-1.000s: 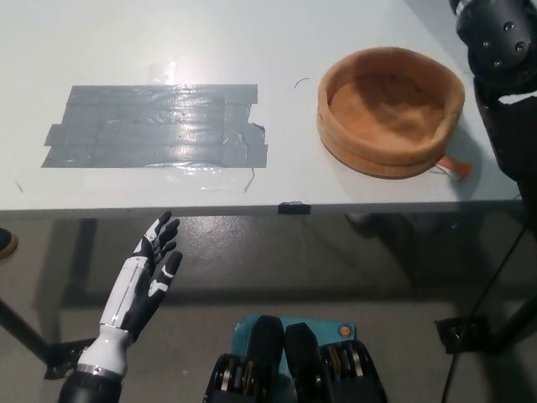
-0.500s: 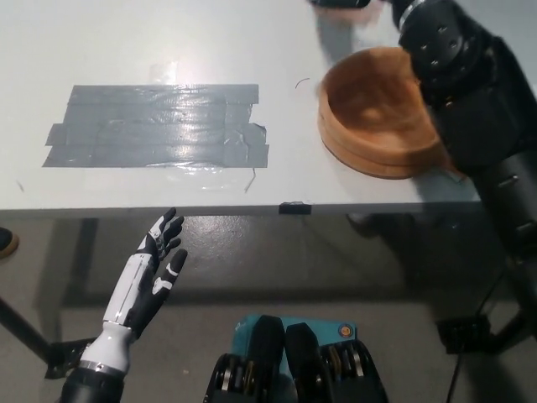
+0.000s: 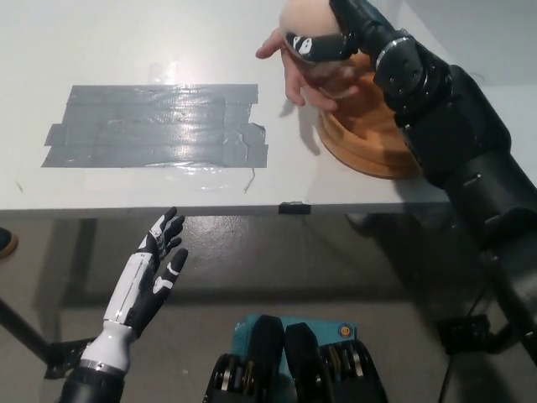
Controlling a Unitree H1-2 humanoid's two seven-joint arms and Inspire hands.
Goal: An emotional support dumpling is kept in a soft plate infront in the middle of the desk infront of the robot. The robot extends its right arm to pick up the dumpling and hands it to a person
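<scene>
Head view: we see our black right hand (image 3: 329, 42) closed around the pale dumpling (image 3: 304, 17), held above the soft plate (image 3: 369, 138) on the desk (image 3: 126, 50). A person's hand (image 3: 306, 80) seems to cup beneath it. Our white left hand (image 3: 155, 269) rests below the desk's edge, fingers spread.

Right robot hand (image 3: 323, 42) holds dumpling (image 3: 304, 17) — person's hand (image 3: 298, 71) beneath.

Dumpling (image 3: 306, 17): pale, rounded, soft; raised above surface at top edge, clasped in black right hand (image 3: 327, 42). Soft plate (image 3: 369, 134): tan, round, raised rim; flat on surface, partly hidden.
</scene>
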